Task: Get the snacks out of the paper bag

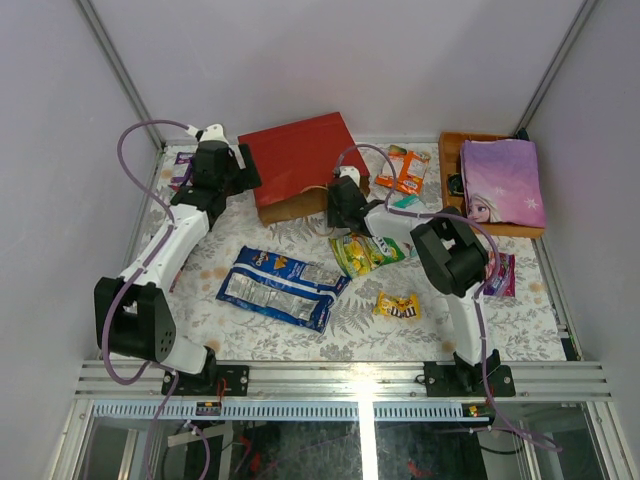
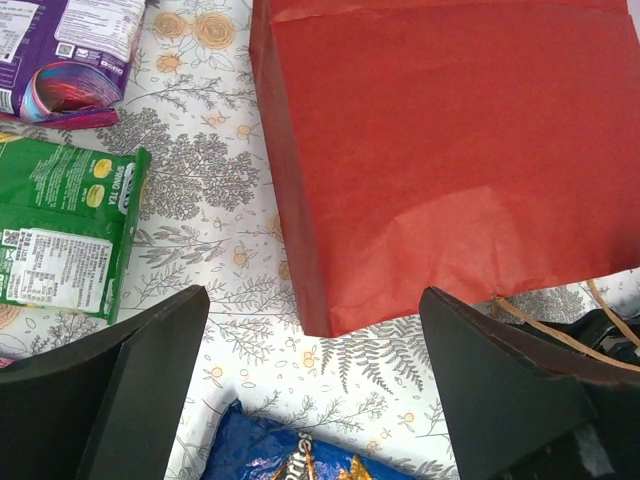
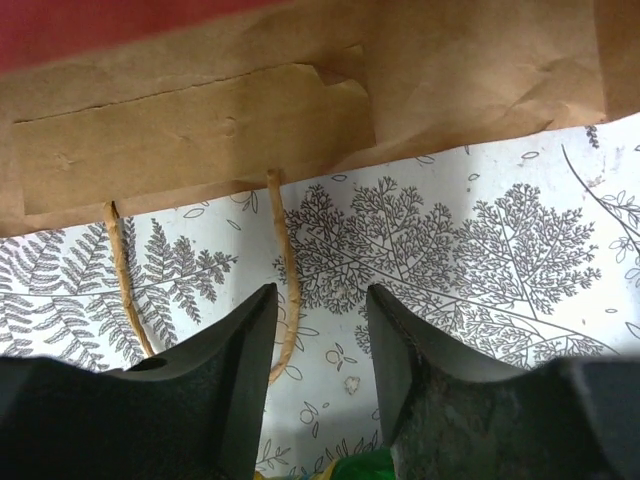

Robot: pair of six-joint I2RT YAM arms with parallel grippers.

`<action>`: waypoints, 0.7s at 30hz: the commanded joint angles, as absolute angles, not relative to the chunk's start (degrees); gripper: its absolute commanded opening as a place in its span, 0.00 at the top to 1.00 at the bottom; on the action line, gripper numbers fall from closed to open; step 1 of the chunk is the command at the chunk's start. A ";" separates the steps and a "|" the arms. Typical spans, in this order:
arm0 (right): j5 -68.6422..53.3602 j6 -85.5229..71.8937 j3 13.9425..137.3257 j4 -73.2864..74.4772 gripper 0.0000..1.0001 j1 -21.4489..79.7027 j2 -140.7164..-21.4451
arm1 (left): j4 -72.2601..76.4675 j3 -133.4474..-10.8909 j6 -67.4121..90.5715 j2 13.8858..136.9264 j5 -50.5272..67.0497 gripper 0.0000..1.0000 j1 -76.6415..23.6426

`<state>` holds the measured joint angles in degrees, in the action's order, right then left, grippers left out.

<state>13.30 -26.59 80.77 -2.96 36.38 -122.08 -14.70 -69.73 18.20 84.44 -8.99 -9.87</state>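
The red paper bag (image 1: 298, 152) lies flat in the upper centre of the top view. Its mouth faces the lower edge of the frame, and the brown inside shows there.

The left gripper (image 1: 244, 168) hangs just beside the bag's left edge. In the left wrist view its jaws stand wide apart and hold nothing, with the bag's near corner between them lower down.

The right gripper (image 3: 320, 295) sits at the bag's mouth, its 2 fingers (image 3: 230, 370) a narrow gap apart. 1 tan cord handle (image 3: 288, 270) runs down into that gap and is not pinched.

The snacks all lie on the floral table (image 1: 250, 330) outside the bag:
- The long blue bag (image 1: 285, 285) is at centre left.
- The yellow-green packet (image 1: 365, 252) is just right of it.
- The small yellow packet (image 1: 397, 305) is below that.
- The orange packet (image 1: 402, 168) and the teal packet (image 1: 405, 203) are right of the paper bag.
- The pink packet (image 1: 500, 275) is at the right edge, partly behind the right arm.
- The purple packet (image 2: 70, 50) and the green packet (image 2: 65, 235) show at the left of the left wrist view.

At upper right, the orange tray (image 1: 452, 150) holds the flat purple princess item (image 1: 500, 180).
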 commanded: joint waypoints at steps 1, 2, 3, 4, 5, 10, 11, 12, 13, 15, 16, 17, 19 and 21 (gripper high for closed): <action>16.97 -21.03 85.93 2.80 0.56 38.13 -124.23 | -10.14 -68.29 18.63 82.80 -7.73 0.13 -8.21; 17.33 -20.50 86.76 3.91 0.59 38.47 -124.91 | -10.09 -68.16 18.63 82.73 -7.60 0.13 -8.06; 17.82 -19.81 87.95 5.31 0.60 39.04 -125.34 | -10.03 -68.04 18.63 82.65 -7.59 0.13 -7.94; 18.33 -19.16 88.94 6.26 0.62 39.53 -125.89 | -9.98 -68.00 18.63 82.48 -7.56 0.13 -7.84; 18.89 -18.48 89.93 7.52 0.62 40.08 -126.45 | -9.94 -67.96 18.63 82.40 -7.48 0.13 -7.70; 21.34 -16.39 94.25 12.68 0.64 41.92 -129.06 | -10.10 -67.80 18.56 82.11 -7.54 0.13 -7.53; 20.78 -16.48 94.33 13.15 0.64 41.91 -129.35 | -10.11 -67.70 18.55 82.02 -7.58 0.13 -7.48; 20.40 -16.64 94.35 13.44 0.65 41.92 -129.57 | -10.17 -67.61 18.55 81.85 -7.58 0.13 -7.41; 19.64 -16.75 94.37 13.72 0.65 41.89 -129.71 | -10.19 -67.53 18.54 81.80 -7.60 0.13 -7.39; 17.77 -17.20 94.31 14.12 0.72 41.84 -129.67 | -10.12 -67.36 18.50 81.62 -7.77 0.13 -7.38; 16.84 -17.47 94.34 14.05 0.80 41.72 -129.46 | -10.11 -67.25 18.54 81.61 -7.87 0.13 -7.36; 15.97 -17.84 94.01 13.93 0.89 41.70 -129.04 | -10.11 -67.25 18.54 81.43 -7.93 0.13 -7.44; 14.25 -18.77 93.02 13.37 1.00 41.45 -127.99 | -10.12 -67.26 18.54 81.30 -7.91 0.13 -7.30; 12.24 -19.54 91.53 12.10 1.00 41.18 -126.12 | -10.06 -67.17 18.60 81.16 -7.96 0.13 -7.30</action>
